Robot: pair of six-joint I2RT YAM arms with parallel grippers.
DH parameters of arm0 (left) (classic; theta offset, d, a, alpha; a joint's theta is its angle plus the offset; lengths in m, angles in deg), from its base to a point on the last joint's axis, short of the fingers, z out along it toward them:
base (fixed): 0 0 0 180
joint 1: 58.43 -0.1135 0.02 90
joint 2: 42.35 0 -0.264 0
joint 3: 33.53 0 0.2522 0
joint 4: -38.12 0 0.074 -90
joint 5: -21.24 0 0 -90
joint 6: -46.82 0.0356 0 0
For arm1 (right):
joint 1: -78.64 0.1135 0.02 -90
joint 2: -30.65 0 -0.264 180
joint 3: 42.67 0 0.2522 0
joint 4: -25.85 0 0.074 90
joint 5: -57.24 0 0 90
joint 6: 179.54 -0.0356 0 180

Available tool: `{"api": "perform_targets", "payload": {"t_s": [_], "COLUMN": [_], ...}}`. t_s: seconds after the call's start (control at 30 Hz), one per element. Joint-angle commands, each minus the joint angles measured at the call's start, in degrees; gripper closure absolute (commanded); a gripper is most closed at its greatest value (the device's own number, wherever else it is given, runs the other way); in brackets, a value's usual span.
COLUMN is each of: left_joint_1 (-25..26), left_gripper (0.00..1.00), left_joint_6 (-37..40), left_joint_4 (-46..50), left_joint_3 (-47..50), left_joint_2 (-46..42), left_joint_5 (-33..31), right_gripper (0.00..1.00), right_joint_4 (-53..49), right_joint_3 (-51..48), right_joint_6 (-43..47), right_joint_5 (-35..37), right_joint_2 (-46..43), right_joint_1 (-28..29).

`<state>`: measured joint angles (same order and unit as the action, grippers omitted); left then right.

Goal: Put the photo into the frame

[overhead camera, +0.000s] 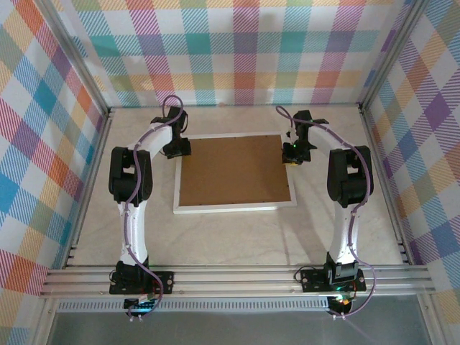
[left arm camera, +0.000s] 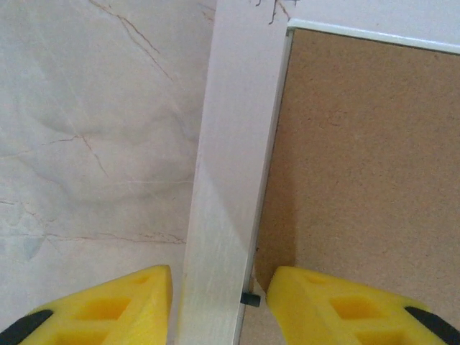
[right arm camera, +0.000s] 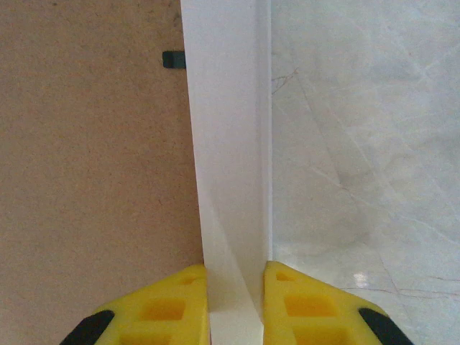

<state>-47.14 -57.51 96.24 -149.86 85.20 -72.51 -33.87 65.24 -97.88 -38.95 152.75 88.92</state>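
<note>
Top view: the frame [overhead camera: 233, 208] lies face down mid-desk [overhead camera: 237, 241], brown backing board [overhead camera: 233, 170] up. Its long axis runs left to right, a little askew. Your left pincer [overhead camera: 175, 149] is at its far-left corner and your right pincer [overhead camera: 291, 152] at its far-right.

Left wrist: your left pincer [left arm camera: 219, 313] stands open astride the white side rail, with a gap on the board side.

Right wrist: your right pincer [right arm camera: 234, 309] is clamped on the opposite rail.

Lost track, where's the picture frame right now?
In the top view the frame lies centred on the table, backing board up, left hand and right hand at its far corners.
</note>
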Motion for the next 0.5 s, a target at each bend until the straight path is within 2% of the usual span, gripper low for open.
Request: {"api": "perform_targets", "payload": {"t_s": [0.0, 0.1, 0.23, 0.47], "left_joint_1": [3.6, 1.2, -1.1, -4.5], "left_gripper": [0.52, 0.47, 0.35, 0.3], "left_joint_6": [0.4, 0.6, 0.5, -1.7], "left_joint_4": [4.7, 4.8, 3.5, -0.6], "left_joint_3": [1.8, 1.9, 4.8, 19.2], "left_joint_2": [2.0, -1.8, -7.5, -20.3], "left_joint_5": [11.4, 11.8, 12.4, 11.6], "right_gripper": [0.8, 0.8, 0.79, 0.79], "right_joint_4": [1.7, 1.2, 2.2, 2.0], "right_joint_3": [0.2, 0.0, -1.4, -2.2], "right_joint_6": [-1.1, -1.4, -1.9, -1.8], "right_joint_5": [-2.9, -1.8, -0.2, 1.2], "right_joint_2": [2.5, 2.2, 1.0, 0.2], "right_joint_1": [3.4, 2.8, 2.4, 1.8]}}
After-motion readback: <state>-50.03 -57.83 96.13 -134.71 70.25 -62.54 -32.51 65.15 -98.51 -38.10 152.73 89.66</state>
